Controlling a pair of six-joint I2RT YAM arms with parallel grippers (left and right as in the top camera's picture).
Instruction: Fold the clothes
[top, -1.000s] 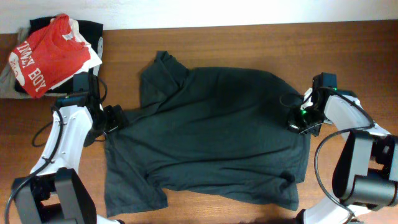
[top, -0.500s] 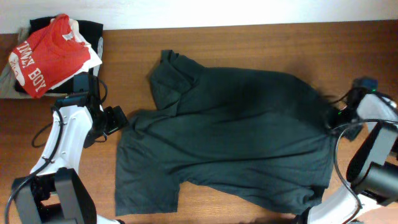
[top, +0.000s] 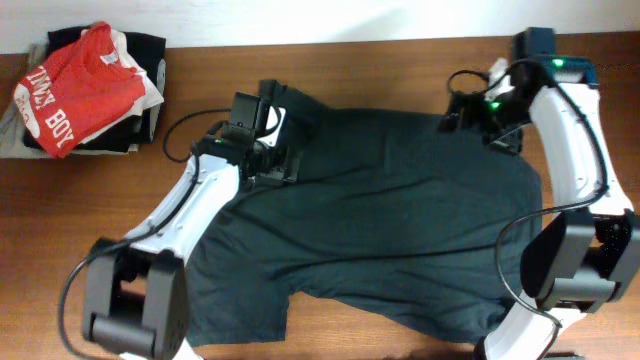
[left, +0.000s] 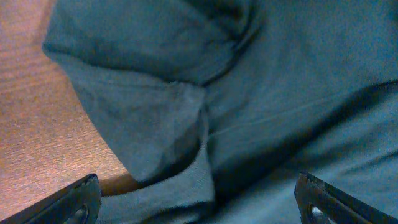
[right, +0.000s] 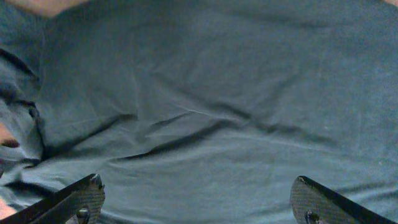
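Observation:
The clothes, a black T-shirt (top: 390, 210), lie spread out over the middle of the brown table (top: 400, 60), with a folded sleeve at the upper left (top: 280, 100). My left gripper (top: 277, 165) hovers over the shirt's upper left part, open. In the left wrist view its fingers (left: 81, 200) stand wide apart above the crumpled sleeve (left: 155, 124) and bare wood (left: 37, 137). Open too is my right gripper (top: 462, 112), above the shirt's upper right edge. Wrinkled shirt fabric (right: 205, 124) fills the right wrist view, and nothing lies between the fingers (right: 84, 198).
A pile of other clothes topped by a red shirt with white "BOY" lettering (top: 75, 85) sits at the table's far left corner. The table's back edge (top: 350, 42) runs along the top, by a white wall. Both arms' cables loop above the shirt.
The right gripper dragged the shirt to the right, then opened, let go and rose to the shirt's upper right. The left arm swung right, from beside the shirt to over its upper left.

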